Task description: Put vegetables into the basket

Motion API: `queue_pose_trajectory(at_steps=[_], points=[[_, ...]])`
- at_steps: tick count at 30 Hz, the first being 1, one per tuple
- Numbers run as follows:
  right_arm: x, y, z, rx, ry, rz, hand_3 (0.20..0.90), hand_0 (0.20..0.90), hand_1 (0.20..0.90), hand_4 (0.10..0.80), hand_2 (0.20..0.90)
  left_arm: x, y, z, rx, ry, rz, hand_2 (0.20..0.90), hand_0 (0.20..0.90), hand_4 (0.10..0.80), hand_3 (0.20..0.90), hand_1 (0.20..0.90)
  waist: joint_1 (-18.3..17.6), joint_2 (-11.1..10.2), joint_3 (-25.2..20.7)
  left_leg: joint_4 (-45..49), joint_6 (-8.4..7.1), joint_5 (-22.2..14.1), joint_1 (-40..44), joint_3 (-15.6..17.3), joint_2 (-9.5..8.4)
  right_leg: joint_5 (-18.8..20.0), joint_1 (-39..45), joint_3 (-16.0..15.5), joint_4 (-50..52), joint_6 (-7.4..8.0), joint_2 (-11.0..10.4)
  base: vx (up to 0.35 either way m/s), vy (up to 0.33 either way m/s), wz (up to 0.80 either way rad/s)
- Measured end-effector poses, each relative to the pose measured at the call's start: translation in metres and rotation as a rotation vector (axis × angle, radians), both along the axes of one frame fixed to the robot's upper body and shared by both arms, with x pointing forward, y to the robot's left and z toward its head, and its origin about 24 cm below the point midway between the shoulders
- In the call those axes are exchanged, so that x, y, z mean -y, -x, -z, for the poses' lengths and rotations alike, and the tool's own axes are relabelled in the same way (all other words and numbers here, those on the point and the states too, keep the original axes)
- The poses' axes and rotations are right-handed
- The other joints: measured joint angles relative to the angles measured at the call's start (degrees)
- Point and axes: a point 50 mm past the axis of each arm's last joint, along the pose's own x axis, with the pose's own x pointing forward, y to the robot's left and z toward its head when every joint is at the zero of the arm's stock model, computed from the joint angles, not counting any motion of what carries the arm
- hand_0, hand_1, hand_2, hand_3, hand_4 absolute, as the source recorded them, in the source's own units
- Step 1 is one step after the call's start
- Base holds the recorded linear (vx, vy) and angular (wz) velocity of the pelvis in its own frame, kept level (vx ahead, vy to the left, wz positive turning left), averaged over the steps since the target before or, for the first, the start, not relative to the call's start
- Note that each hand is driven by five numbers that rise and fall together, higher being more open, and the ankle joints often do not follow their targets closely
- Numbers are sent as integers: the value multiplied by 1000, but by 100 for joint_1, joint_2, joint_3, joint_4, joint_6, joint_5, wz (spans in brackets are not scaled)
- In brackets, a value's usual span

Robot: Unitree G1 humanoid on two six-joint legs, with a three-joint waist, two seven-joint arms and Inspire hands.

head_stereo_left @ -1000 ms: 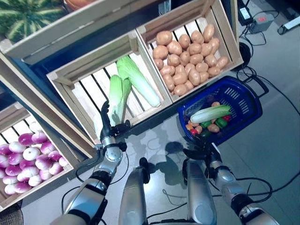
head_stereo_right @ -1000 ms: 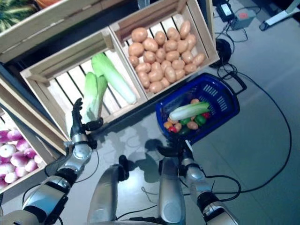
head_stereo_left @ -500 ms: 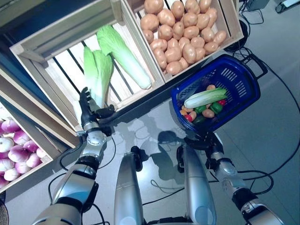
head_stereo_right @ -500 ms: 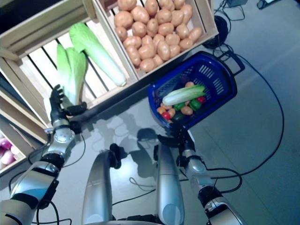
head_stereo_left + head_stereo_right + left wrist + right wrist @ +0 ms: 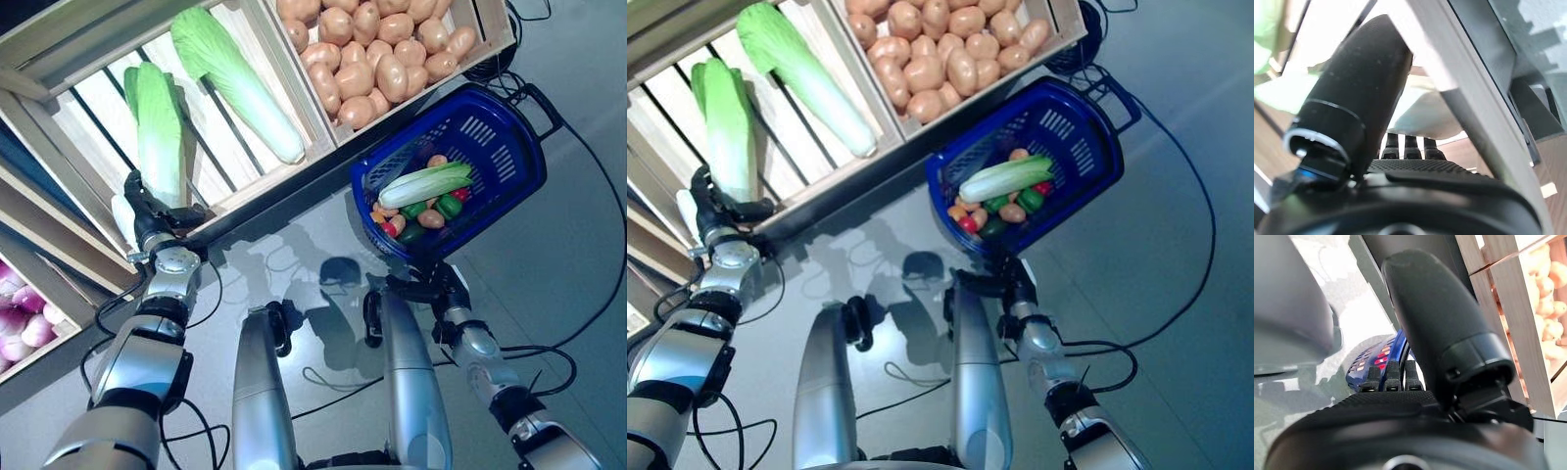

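Here, left hand [image 5: 147, 211]: raised at the front rail of the slatted crate, fingers straight and spread, thumb standing apart, holding nothing; its wrist view shows the pale butt of a cabbage just past the fingertips, though contact cannot be confirmed.
Nearest cabbage [image 5: 157, 127]: a long napa cabbage lying lengthwise in the crate, white stem end toward the hand, green leafy end away.
Second cabbage [image 5: 235, 83]: lies at a slant just beside the first, toward the crate's right wall.
Slatted crate [image 5: 59, 127]: pale wood, open top, raised front rail between the hand and the cabbages.
Right hand [image 5: 431, 287]: low, near the basket's near rim, fingers straight, empty and idle.
Basket [image 5: 509, 186]: blue plastic, on the floor below the crate of potatoes [image 5: 377, 54]; it already holds one napa cabbage [image 5: 423, 184] across the top of small red, green and orange vegetables.
Turnips [image 5: 20, 323]: purple and white, in a lower crate at the far left.
Handling, as a judgement: the cabbage looks light for its length, firm at the white stem and soft in the leaves, which would crush or tear under a hard squeeze.
Where to hold, as a judgement: wrap round the firm lower part near the stem, lift it clear of the rail, and keep it level so the leafy end does not droop.
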Motion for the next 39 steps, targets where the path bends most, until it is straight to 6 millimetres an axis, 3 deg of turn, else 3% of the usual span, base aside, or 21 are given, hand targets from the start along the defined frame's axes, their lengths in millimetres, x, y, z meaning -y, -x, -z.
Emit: queue_pose_trajectory(at_steps=[11,12,13,20,25,34,39], points=[[4,-1,-1,0,-19,21,900,900,900,800,900,-8,-1,-4,-175,-117,-33,900,900,800,900,900,5,2,1,184,-80,-68,-146,-35,64,-175,-148,-56,239,-81,-13,3,2,1],[5,-1,-1,-1,-20,21,900,900,900,800,900,-9,-1,-4,-177,-116,-35,472,472,515,472,472,6,2,1,187,-80,-68,-152,-39,77,-178,-154,-68,242,-86,-13,0,0,0],[5,-1,-1,-1,-21,22,900,900,900,800,900,-10,-1,-5,-179,-115,-37,300,300,400,300,300,5,3,2,186,-80,-68,-164,-50,85,-181,-161,-85,244,-93,-13,0,0,0],[5,0,0,-5,-21,24,900,900,900,800,900,-12,-1,-5,-181,-108,-20,300,300,400,300,300,9,4,2,185,-100,-80,-125,-68,95,-203,-130,-112,260,-127,-15,14,-8,0],[6,3,3,-16,-20,27,900,900,900,800,900,-13,4,10,-224,-50,17,300,300,400,300,300,1,4,2,74,-100,-127,258,-15,144,-254,233,-127,136,-119,-14,76,-9,-6],[12,10,8,-31,-31,55,900,900,900,800,900,-25,32,53,-322,43,19,300,300,400,300,300,10,13,-16,-789,-118,-114,1539,240,253,-249,1401,-287,-612,-137,-86,86,-13,-6],[16,24,17,-42,-69,97,900,900,900,800,900,-29,53,79,-346,88,20,300,300,400,300,300,35,63,-326,-1499,-235,9,2208,354,265,-180,2032,-386,-1216,-84,-71,62,-40,1]])
